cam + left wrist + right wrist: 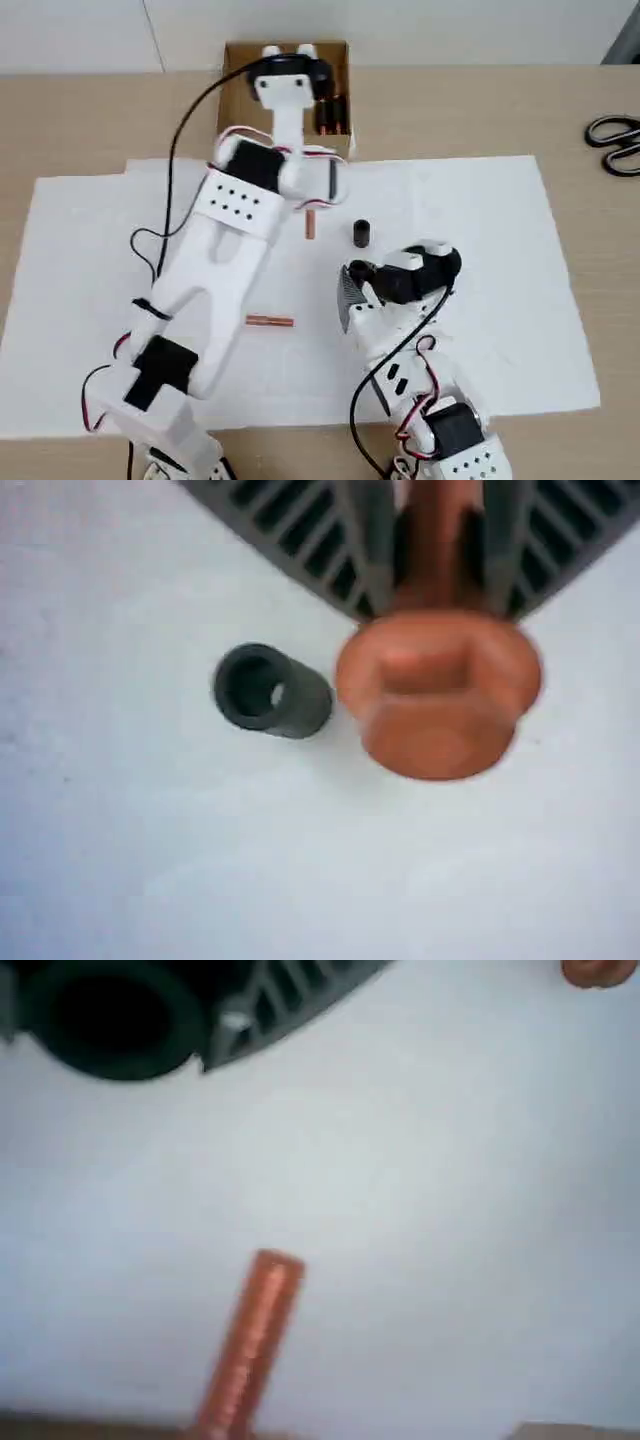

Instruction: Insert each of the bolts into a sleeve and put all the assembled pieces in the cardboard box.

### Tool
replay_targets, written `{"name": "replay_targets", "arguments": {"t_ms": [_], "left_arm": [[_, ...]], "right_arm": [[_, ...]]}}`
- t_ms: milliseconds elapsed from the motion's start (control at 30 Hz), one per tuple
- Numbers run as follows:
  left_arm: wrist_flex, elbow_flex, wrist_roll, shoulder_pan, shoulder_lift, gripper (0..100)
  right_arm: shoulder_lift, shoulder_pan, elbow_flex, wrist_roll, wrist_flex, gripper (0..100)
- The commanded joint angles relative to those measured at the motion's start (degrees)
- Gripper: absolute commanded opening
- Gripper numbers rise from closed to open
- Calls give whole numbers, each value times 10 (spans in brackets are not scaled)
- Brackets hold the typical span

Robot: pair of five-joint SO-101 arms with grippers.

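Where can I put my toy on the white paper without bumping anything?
The paper is bare on its right side, between the right arm and the scissors. So is its left edge beside the left arm. The middle is crowded: loose bolt, sleeve.

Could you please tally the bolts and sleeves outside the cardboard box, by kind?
Copper bolts: 2 (held bolt in the left pincer; loose bolt on the paper)
Black sleeves: 2 (held sleeve in the right pincer; loose sleeve on the paper)
Total: 4
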Motion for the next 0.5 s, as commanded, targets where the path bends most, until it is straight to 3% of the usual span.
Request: {"name": "replay_targets", "arguments": {"t_ms": [0,167,333,400,467], "left_arm": [[-17,-4,22,33,-45,5],[1,-4,34,76,-149,5],[35,22,36,76,-251,5],[24,68,38,58,-267,5],[-37,144,43,37,-283,5]], "right_arm": [[-9,-2,4,-5,-16,4],[-9,-2,4,-5,-16,4],[-9,-2,4,-5,-15,4],[-9,-2,4,-5,-15,4],[-9,-2,4,-5,-15,4]]}}
